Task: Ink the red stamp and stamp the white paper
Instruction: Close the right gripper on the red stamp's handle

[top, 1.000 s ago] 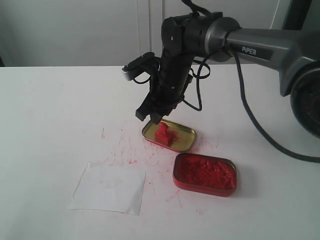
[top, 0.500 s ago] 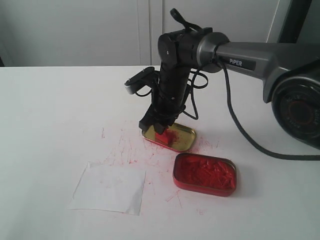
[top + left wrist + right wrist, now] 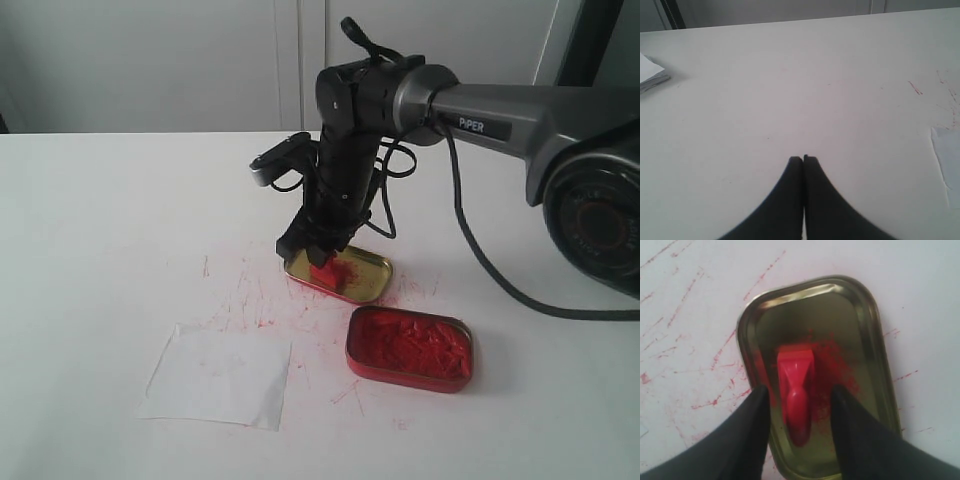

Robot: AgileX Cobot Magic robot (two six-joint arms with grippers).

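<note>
- Right end effector point(image 3: 800, 390) is open, with one black finger on each side of the red stamp point(image 3: 795, 371). I see gaps on both sides, so it holds nothing.
- Where is the stamp?
- In the gold lid point(image 3: 375, 270), in the middle of the exterior view, right under that end effector. Its handle seems to point up between the fingers.
- What does the next move need?
- I think the fingers just squeeze in from the two sides.
- And the other arm?
- Left end effector point(image 3: 803, 160) is closed tight on nothing, over bare worktop point(image 3: 790, 75). The right one is much nearer.
- And the white paper point(image 3: 215, 375)?
- Lower left, apart from the lid. The red ink tin point(image 3: 405, 380) sits lower right of the lid.
</note>
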